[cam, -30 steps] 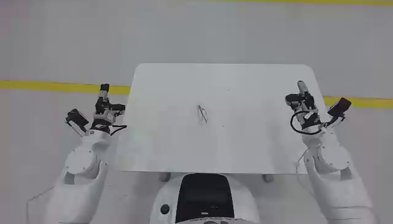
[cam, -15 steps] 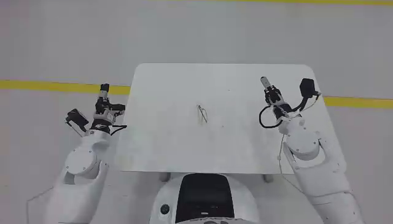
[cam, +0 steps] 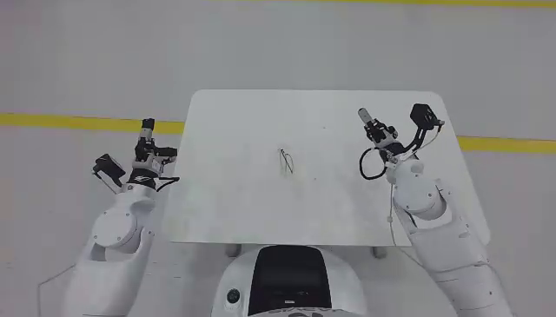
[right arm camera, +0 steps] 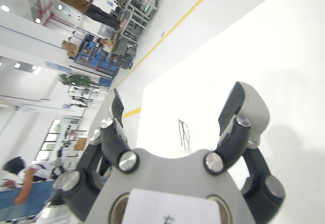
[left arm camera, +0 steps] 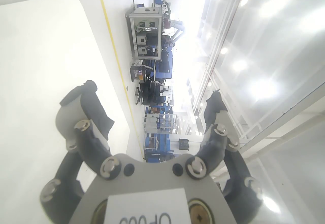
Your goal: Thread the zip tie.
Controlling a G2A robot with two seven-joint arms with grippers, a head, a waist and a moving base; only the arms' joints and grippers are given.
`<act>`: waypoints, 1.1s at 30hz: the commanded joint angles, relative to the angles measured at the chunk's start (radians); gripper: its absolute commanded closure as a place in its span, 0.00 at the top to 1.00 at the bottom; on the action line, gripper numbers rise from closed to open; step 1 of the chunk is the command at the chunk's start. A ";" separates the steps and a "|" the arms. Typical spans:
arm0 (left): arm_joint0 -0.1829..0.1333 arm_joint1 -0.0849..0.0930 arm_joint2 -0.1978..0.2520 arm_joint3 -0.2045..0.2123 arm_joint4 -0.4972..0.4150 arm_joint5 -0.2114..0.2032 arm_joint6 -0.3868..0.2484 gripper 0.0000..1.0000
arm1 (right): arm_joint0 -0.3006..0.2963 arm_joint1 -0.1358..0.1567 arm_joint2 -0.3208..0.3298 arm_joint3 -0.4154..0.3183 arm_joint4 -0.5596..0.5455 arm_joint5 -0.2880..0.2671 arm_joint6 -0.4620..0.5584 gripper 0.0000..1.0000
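At 9 o'clock, just off the edge of the white table (cam: pixel 261 117) — the left gripper (cam: pixel 148 127), fingers (left arm camera: pixel 83 108) spread wide and holding nothing, aimed toward 12 o'clock.

Near the table's middle, flat on the surface and well apart from both arms: the zip tie (cam: pixel 286 161), thin and dark, seemingly doubled into a narrow loop. Runs roughly from 11 o'clock to 5 o'clock along its length in the top view. Too fine to tell head from tail, so no saying which end leads.

At about 2 o'clock of the tie, over the table's right part: the right gripper (cam: pixel 366 115), fingers likewise released with nothing between them. In the right wrist view, the tie framed in the gap between those fingers.

Judged as the opening step: approach for the first pick-up, nothing yet grasped or threaded.

Calls next for lowering the right gripper over one end of the tie and pinching it off the surface — a delicate grab, likely, with so thin a strap lying flush. Then for bringing in the left gripper to take the other end, and lining the tail up with the head's slot.
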 commanded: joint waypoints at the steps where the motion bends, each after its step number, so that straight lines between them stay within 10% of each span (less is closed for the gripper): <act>1: 0.000 0.000 0.000 0.000 0.000 0.000 0.000 1.00 | 0.038 -0.006 -0.024 0.039 -0.034 -0.002 0.021 1.00; 8: 0.000 0.000 0.000 0.000 0.000 0.000 0.000 1.00 | 0.139 -0.048 -0.079 0.207 -0.181 -0.002 0.099 1.00; 22: 0.000 0.000 0.000 0.000 0.000 0.000 0.000 1.00 | 0.141 -0.047 -0.087 0.197 -0.244 -0.016 0.116 1.00; 33: 0.000 0.000 0.000 0.000 0.000 0.000 0.000 1.00 | 0.306 -0.080 -0.260 0.217 -0.492 -0.002 0.337 1.00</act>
